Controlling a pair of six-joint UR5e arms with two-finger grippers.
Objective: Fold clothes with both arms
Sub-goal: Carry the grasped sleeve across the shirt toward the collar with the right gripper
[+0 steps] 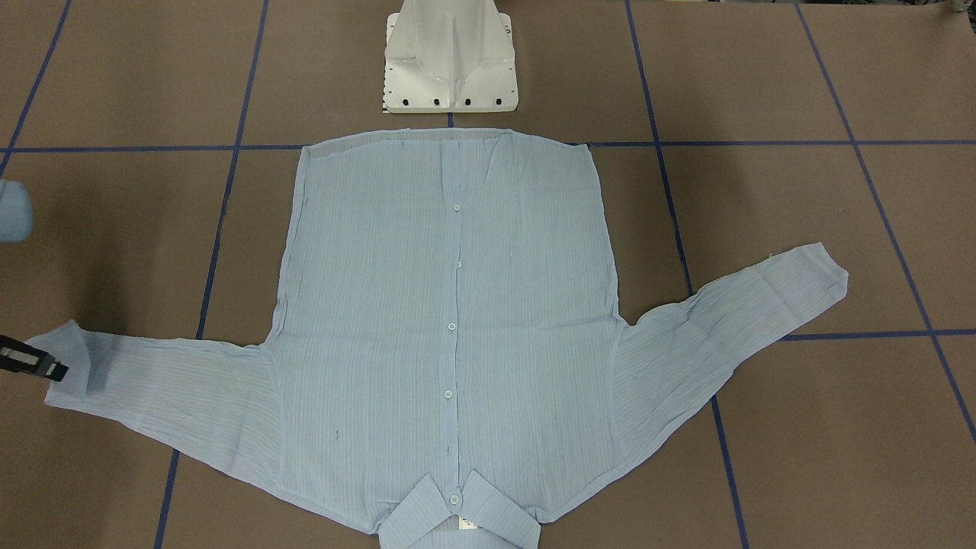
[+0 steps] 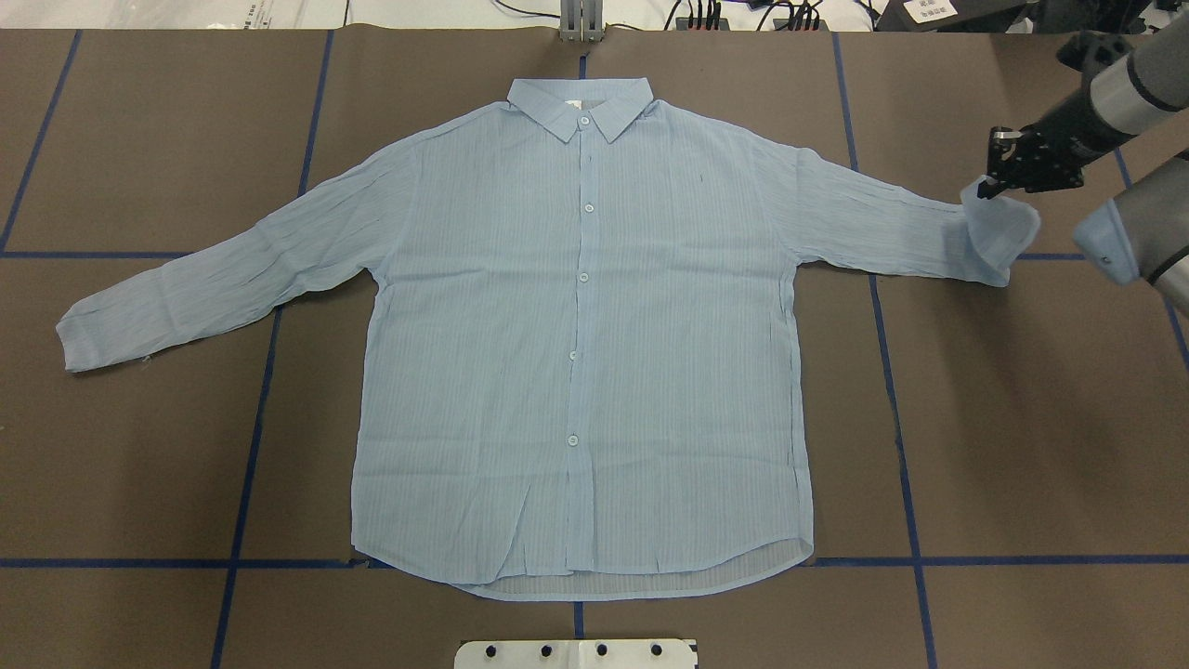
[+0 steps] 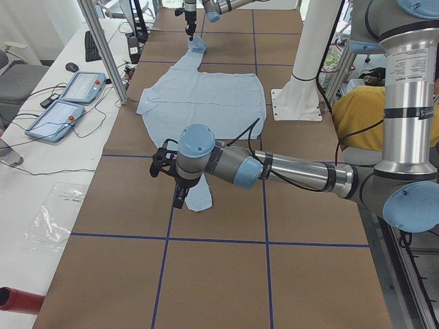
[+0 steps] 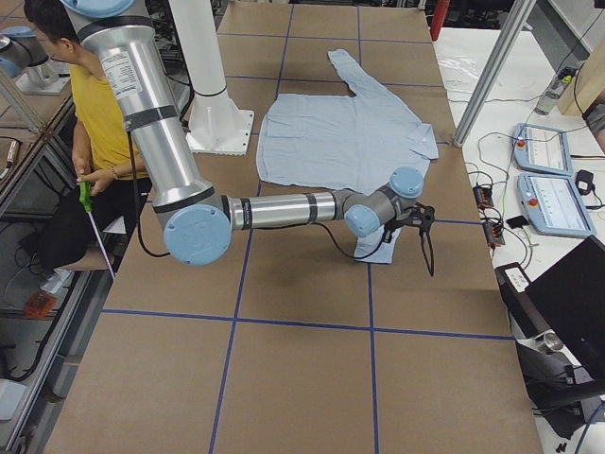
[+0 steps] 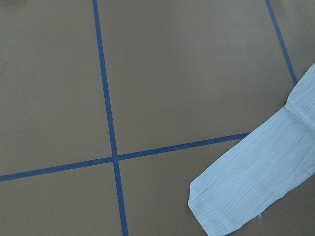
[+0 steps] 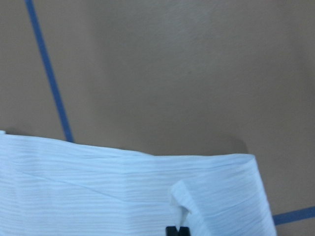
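1. You have the shirt (image 2: 576,353) flat, collar far, sleeves spread left and right.
2. Your right gripper (image 2: 985,189) pinches the right cuff (image 2: 1005,230); the shirt body lies leftward.
3. Your left gripper (image 3: 180,197) sits beside the left cuff (image 5: 221,209); it is empty, but whether it is open or shut cannot be told.

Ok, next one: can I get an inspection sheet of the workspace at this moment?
Surface: brown table with a blue tape grid.
Job's things: shirt front up, buttoned, spread flat; one cuff lifted and curled.
Clutter: nothing seen on the table.
Grippers: right gripper shut on the lifted cuff; left gripper above the other cuff, empty, open or shut unclear.
Cables: black cable looped along the left arm; leads on the side bench.
Surroundings: white pedestal, seated person, two pendants.
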